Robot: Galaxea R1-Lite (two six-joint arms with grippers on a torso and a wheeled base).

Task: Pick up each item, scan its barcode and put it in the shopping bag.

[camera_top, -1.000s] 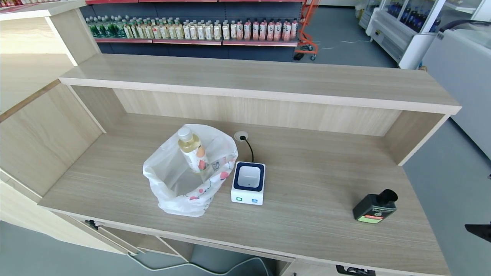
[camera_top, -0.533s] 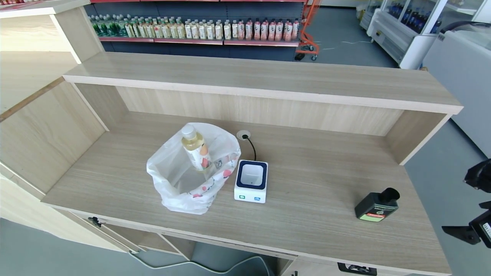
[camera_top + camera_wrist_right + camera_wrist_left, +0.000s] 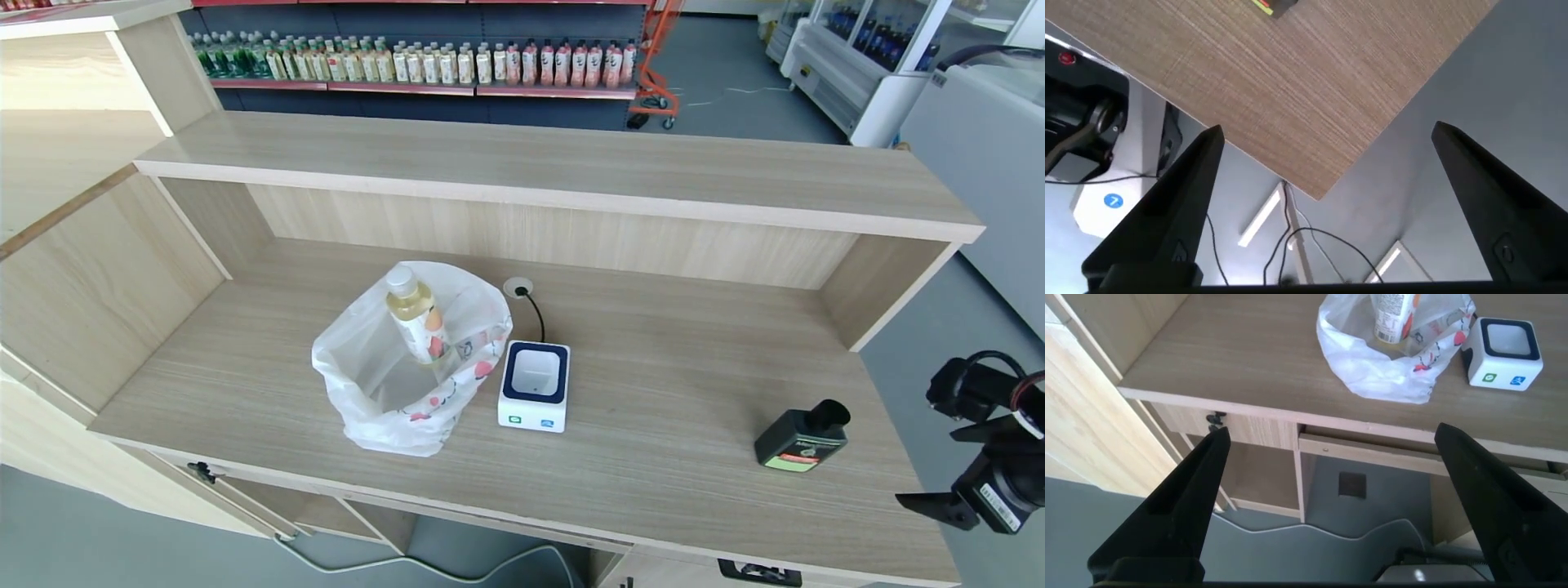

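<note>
A white shopping bag [image 3: 384, 400] stands open on the wooden counter [image 3: 669, 384], with a tea bottle [image 3: 416, 314] upright inside it. The white barcode scanner [image 3: 532, 385] sits just right of the bag. A dark bottle with a black cap [image 3: 804, 438] lies near the counter's right front corner. My right gripper [image 3: 951, 469] is open, off the counter's right end, a little right of the dark bottle [image 3: 1270, 6]. My left gripper [image 3: 1333, 431] is open, high before the counter's front edge, with the bag [image 3: 1372, 363] and scanner [image 3: 1504, 351] beyond it.
A raised back shelf [image 3: 555, 171] and side walls [image 3: 106, 286] box in the counter. The scanner's cable runs to a hole [image 3: 518, 287] behind it. Drawers [image 3: 1364, 449] sit under the front edge. Store shelves and freezers stand farther back.
My right gripper has come down into the head view from the right edge and moved toward the counter's end. The head view shifted slightly at first. Bag, scanner and bottles stay put.
</note>
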